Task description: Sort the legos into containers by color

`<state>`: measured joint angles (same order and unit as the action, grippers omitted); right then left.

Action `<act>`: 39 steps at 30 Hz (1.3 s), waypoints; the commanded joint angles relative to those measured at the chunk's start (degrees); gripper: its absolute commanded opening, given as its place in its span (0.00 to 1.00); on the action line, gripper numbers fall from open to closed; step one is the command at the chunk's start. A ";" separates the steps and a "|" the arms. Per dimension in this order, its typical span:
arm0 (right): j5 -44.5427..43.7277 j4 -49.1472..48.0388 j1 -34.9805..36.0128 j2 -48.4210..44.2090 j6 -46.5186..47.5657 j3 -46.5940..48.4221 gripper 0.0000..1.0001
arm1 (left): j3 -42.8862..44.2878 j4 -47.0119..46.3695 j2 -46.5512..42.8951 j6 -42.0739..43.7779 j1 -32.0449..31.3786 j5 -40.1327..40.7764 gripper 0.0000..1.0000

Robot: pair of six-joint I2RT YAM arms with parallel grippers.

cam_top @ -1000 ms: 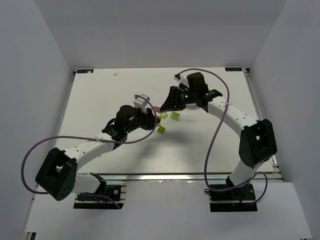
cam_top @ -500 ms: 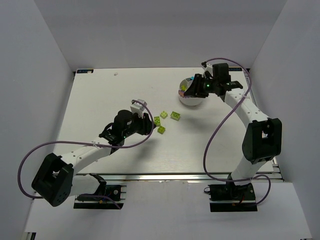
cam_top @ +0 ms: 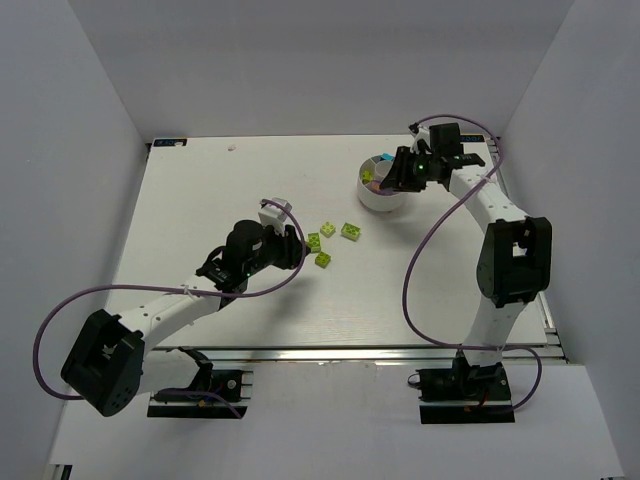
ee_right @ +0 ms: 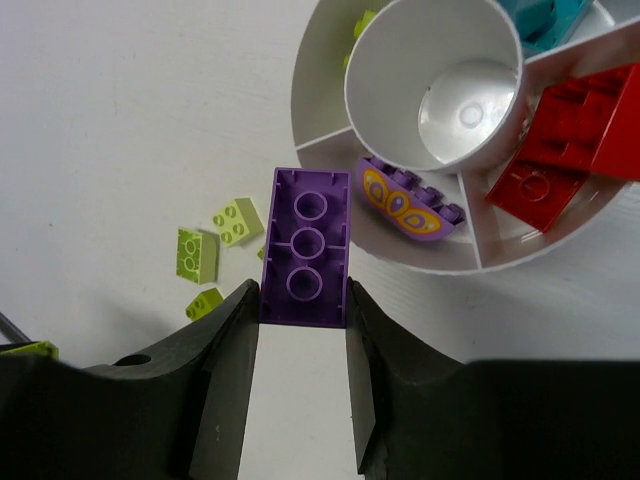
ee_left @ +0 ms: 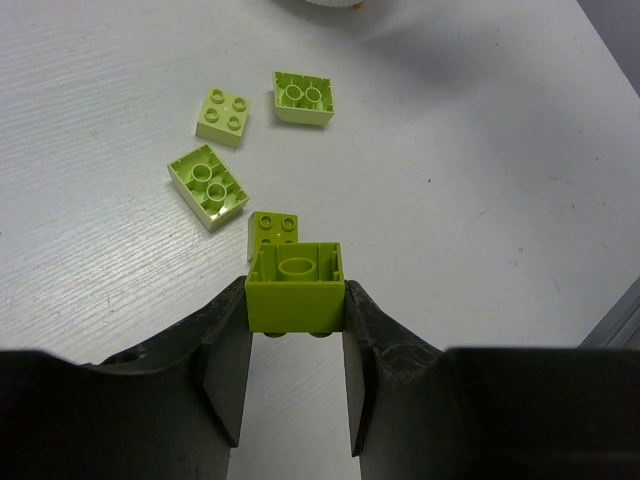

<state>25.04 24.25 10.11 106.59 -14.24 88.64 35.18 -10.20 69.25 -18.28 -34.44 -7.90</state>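
From above, the left fingers hang high by four loose green bricks on the counter. The right fingers hang over the white dish. What each one holds is too small to see here. In the left wrist view, the left fingers are pinching a green brick by its sides, hollow side showing. Only the tips hold it, so it could slip out on the way to the dish, or bump the loose ones just ahead. Just a sliver of the dish shows at the top. In the right wrist view, the right fingers are pinching a purple brick. It seems to hang over the dish's rim, beside the wedge with a purple piece. Dropped now, it could hit the rim and land on the counter, or bounce in with the red bricks. The right side of the dish is cut off, and the cyan bricks barely show.
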 commanded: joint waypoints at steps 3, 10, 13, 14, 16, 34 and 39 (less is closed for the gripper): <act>-1.74 -0.34 -0.44 1.25 2.28 4.70 0.00 | -0.37 0.35 -2.02 -0.08 -0.02 0.78 0.12; -2.89 -0.43 -0.88 2.84 3.16 5.31 0.13 | -0.11 0.27 -2.10 -0.09 -0.02 0.70 0.12; -2.98 -0.17 -0.79 3.36 3.34 5.23 0.16 | -0.02 0.35 -2.11 0.00 -0.02 0.69 0.12; -2.98 -0.17 -0.88 3.37 3.34 5.14 0.17 | -0.02 0.27 -2.11 0.00 -0.02 0.61 0.12; -3.06 -0.26 -0.88 3.63 3.34 5.05 0.18 | -0.02 0.18 -2.19 0.00 -0.02 0.61 0.12; -3.07 0.10 -1.50 2.40 2.20 4.43 0.60 | 0.33 -0.53 -2.02 -0.17 -0.10 -0.10 0.12; -1.84 1.06 -1.85 1.08 2.28 4.78 0.60 | 0.77 -0.79 -2.02 -0.44 -0.11 -0.36 0.12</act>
<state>22.28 25.19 8.62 110.63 -11.77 91.77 35.18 -9.91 69.10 -18.33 -34.44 -7.88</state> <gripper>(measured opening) 0.602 0.467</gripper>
